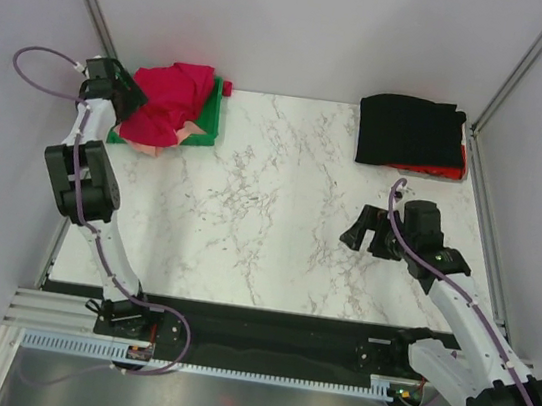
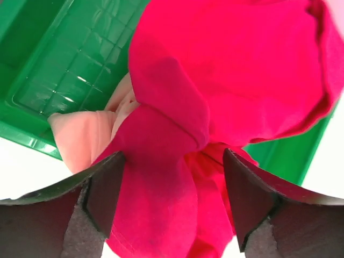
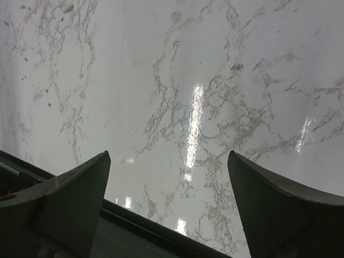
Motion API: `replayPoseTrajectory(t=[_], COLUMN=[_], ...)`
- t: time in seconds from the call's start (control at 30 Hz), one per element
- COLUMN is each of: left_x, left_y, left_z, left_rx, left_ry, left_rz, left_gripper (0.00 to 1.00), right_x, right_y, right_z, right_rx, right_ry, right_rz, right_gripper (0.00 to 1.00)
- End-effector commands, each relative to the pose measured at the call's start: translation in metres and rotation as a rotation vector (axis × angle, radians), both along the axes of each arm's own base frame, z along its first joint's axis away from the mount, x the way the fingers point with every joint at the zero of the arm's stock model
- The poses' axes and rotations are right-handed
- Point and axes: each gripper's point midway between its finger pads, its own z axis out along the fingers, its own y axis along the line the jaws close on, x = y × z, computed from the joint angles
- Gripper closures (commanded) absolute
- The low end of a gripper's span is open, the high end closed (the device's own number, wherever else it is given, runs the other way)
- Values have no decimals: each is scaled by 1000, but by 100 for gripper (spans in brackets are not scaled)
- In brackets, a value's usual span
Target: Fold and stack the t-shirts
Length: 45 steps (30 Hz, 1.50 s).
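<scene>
While the left jaws gape above it, the crimson t-shirt (image 2: 242,70) lies crumpled.

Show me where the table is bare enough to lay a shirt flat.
The widest bare patch is the middle of the marble table, between the green tray far-left and the right gripper. The near strip before the arm bases is bare too. Crowded: far-left, the crimson t-shirt under the left gripper; far-right, the black t-shirt.

crimson t-shirt (image 1: 170,98) | salmon-pink t-shirt (image 2: 80,137) | black t-shirt (image 1: 409,132) | green tray (image 1: 212,119) | white grey-veined table (image 1: 268,223)
</scene>
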Motion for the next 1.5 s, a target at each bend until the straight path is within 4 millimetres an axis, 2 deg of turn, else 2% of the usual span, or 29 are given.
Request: replayPoseTrajectory(t=[0.0, 0.07, 0.1, 0.13, 0.3, 0.33, 0.37, 0.57, 0.6, 0.67, 0.7, 0.73, 0.83, 0.97, 1.03, 1.27, 1.33, 1.47], left_x=[18, 22, 24, 25, 25, 25, 27, 32, 29, 23, 21, 19, 16, 18, 20, 24, 27, 30], left_y=[21, 22, 21, 21, 19, 16, 12, -9, -5, 0, 6, 9, 16, 19, 21, 23, 21, 19], left_z=[39, 38, 42, 45, 67, 71, 79, 94, 96, 92, 90, 88, 78, 66, 54, 38, 37, 33], left_rx=[107, 115, 117, 117, 119, 117, 120, 141, 159, 176, 196, 212, 239, 245, 244, 242, 236, 224], left_ry=[-87, -88, -97, -103, -141, -147, -164, -187, -180, -150, -133, -121, -84, -57, -30, 0, -4, -2], left_rz=[19, 10, 6, 4, 18, 16, 7, -49, -27, 3, 30, 33, 55, 57, 62, 62, 53, 36], left_gripper=[21, 34, 44, 60, 85, 96, 98, 98, 98, 83, 72, 52, 41, 41, 46, 55, 55, 50], right_x=[9, 9, 10, 10, 10, 10, 9, 10, 9, 8, 8, 8, 8, 8, 9, 9, 10, 10], right_y=[4, 4, 5, 5, 5, 5, 5, 5, 4, 6, 6, 6, 7, 8, 7, 7, 7, 7], right_z=[2, -1, -1, -2, -5, -6, -6, -4, -4, -3, -3, -3, -2, -2, -2, -5, -5, -6], right_rx=[6, 4, 5, 6, 5, 6, 5, 7, 8, 12, 13, 15, 18, 20, 20, 16, 16, 15], right_ry=[-36, -34, -35, -36, -28, -27, -28, -37, -35, -37, -37, -38, -41, -42, -43, -35, -37, -36], right_rz=[19, 18, 19, 19, 18, 17, 18, 18, 17, 26, 27, 26, 31, 35, 35, 32, 32, 30], right_gripper=[2, 2, 2, 2, 2, 2, 2, 2, 2, 2, 2, 2, 2, 2, 2, 2, 2, 2])
